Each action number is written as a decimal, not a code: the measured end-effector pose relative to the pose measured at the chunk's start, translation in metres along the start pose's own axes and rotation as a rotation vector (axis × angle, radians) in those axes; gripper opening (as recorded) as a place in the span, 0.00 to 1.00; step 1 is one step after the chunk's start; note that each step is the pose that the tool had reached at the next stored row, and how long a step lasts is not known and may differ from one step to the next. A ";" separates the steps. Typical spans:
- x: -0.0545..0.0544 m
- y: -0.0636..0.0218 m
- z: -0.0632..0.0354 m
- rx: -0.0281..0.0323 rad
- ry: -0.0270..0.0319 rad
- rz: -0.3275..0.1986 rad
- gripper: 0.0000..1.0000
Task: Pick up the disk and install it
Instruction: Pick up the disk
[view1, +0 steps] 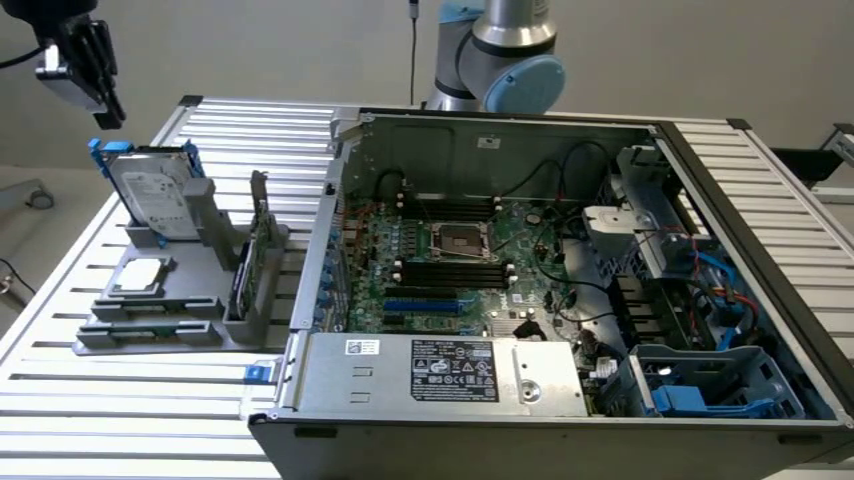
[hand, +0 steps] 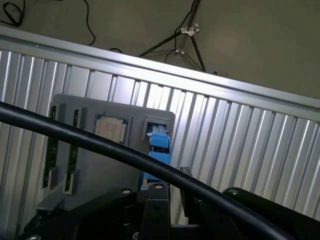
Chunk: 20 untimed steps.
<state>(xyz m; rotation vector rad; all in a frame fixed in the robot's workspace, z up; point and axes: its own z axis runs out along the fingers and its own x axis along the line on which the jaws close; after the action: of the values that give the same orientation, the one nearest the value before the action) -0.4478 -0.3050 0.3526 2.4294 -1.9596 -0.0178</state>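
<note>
The disk (view1: 150, 190) is standing on edge in the grey holder (view1: 160, 338), at the holder's end behind the small square chip (view1: 140, 278). It is leaning a little. The white label is facing the chip side, and the blue frame (view1: 99, 152) is sticking up at both upper corners. The holder itself is sitting on the slatted tabletop (view1: 134, 410), w/ the open computer case (view1: 534, 450) just beside it.

The gripper (view1: 83, 62) is hanging above the holder, on the disk's end, well apart from it and touching nothing. It is nearly together, with a small gap. In the wrist view it is looking down on the disk's thin top edge.

Handling, as I am judging it:
- The disk is prob. rather heavy for its size and fully stiff, i.e. it is not going to bend in a grip.
- The metal faces are looking smooth, so it may be slipping if the hold is weak.
- It is prob. sensitive to knocks, so bumping it against the holder walls is a risk.
- The blue frame is only plastic clipped on, so it may be flexing or coming off under load.

Best hold, in my opinion: the upper part standing free of the holder, pressing on the metal body between the two blue corners, approx. at mid-width so the weight is hanging balanced.
</note>
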 end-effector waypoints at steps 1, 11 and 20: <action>0.000 0.0000 0.0000 -0.0001 0.0000 0.001 0.30; 0.000 0.0000 0.0045 -0.0008 -0.0013 0.109 0.48; 0.001 0.0001 0.0084 -0.0097 0.0453 0.156 0.48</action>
<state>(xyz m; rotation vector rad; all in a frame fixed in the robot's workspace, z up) -0.4478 -0.3062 0.3442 2.2429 -2.1170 0.0298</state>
